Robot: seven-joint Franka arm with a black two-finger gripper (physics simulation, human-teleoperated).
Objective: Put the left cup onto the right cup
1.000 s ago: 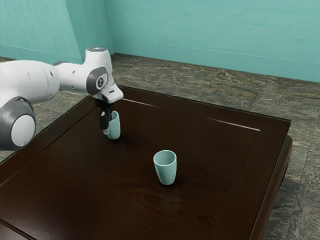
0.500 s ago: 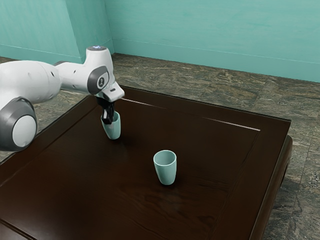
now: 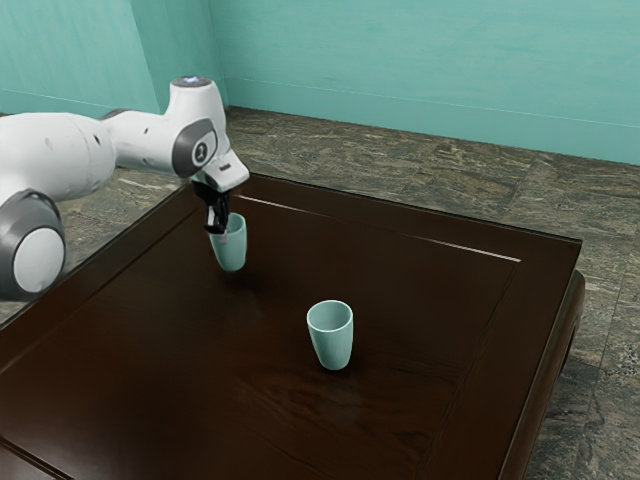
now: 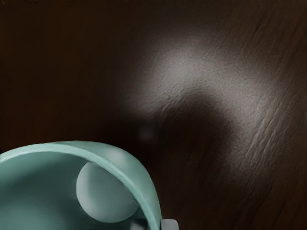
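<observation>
Dark table | gripper pinches left cup rim | cup hangs beneath

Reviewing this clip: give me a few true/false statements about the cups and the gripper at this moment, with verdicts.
1. The gripper is shut on the held cup at its rim. True.
2. The held cup sits stacked on the free cup. False: they are well apart, and the free cup stands alone near the middle of the table.
3. The free cup lies on its side. False: it stands upright, mouth up.
4. Both cups are the same pale teal. True.
</observation>
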